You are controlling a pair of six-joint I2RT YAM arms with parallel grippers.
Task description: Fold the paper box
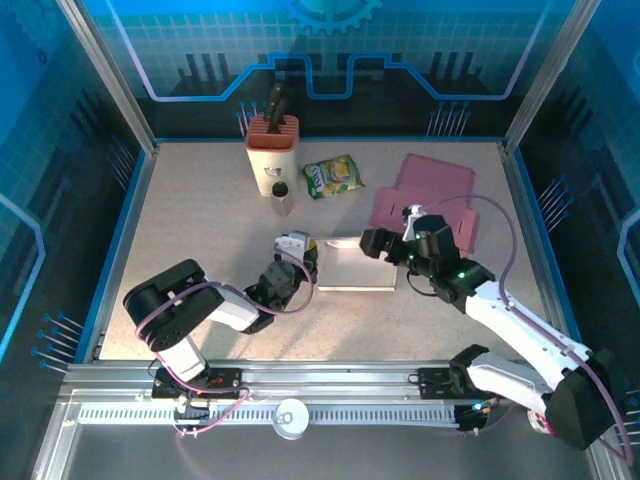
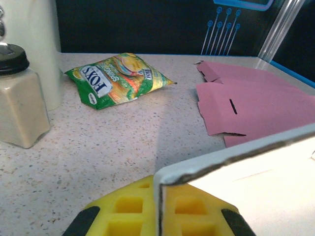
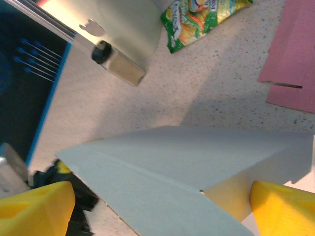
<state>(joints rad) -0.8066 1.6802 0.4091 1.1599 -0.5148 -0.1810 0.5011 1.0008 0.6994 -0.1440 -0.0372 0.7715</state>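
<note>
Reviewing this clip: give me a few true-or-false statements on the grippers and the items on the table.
1. The left gripper is shut on an edge of the white box. True.
2. The right gripper is clamped on the pink cardboard. False: its jaws stand spread on either side of the white box, and the pink cardboard lies flat beyond it.
3. The snack bag lies between the knife block and the pink cardboard. True.
4. The jar lies on its side. False: it stands upright beside the knife block.
</note>
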